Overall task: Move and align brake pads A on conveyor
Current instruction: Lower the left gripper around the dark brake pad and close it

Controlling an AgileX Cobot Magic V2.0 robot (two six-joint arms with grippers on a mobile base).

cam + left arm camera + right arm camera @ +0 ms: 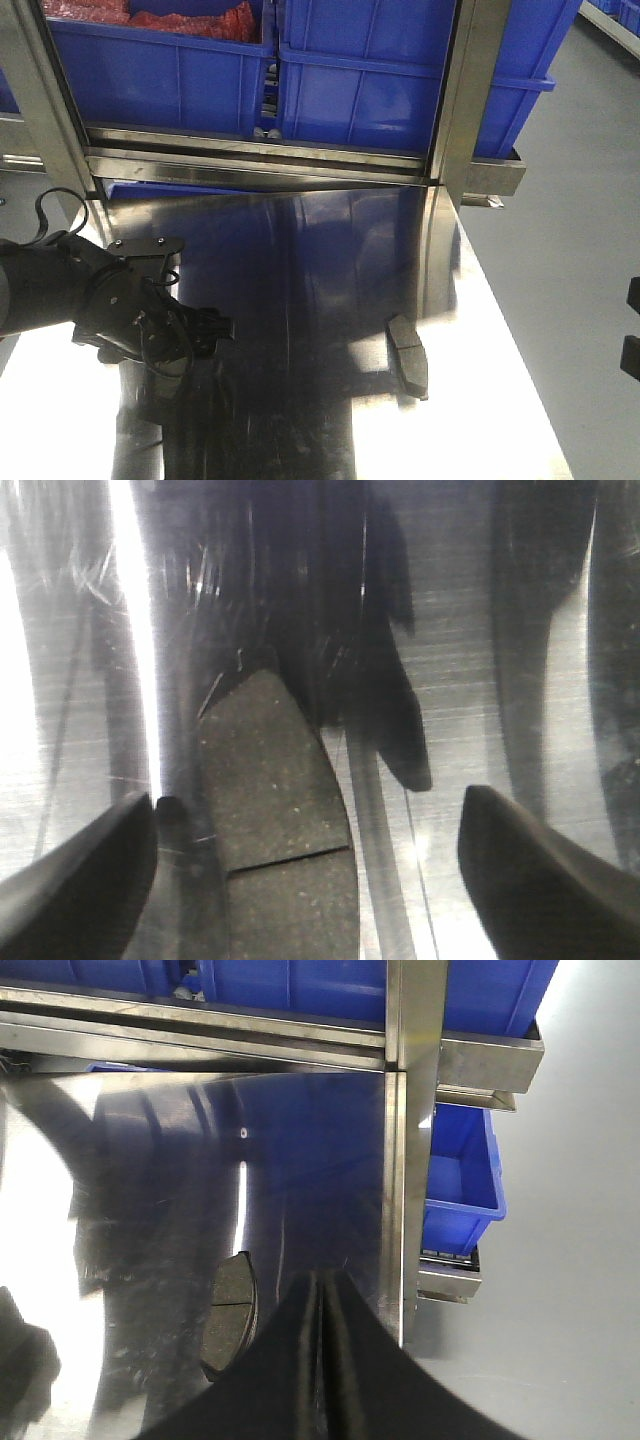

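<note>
In the left wrist view one brake pad (275,810) lies flat, gritty face up with its groove showing, on the shiny steel table (470,680). My left gripper (310,875) is open and straddles it, the pad nearer the left finger and untouched by either. In the front view the left gripper (212,330) hangs low over the table's left side and hides that pad. Another brake pad (408,355) rests near the table's right edge; it also shows as the brake pad (228,1315) just left of my right gripper (322,1360), which is shut on nothing. The conveyor is this steel table.
Blue plastic bins (360,90) sit on a steel rack (260,160) across the back of the table. An upright steel post (455,100) stands at the back right. A smaller blue bin (458,1185) sits below the table's right edge, over grey floor (570,300).
</note>
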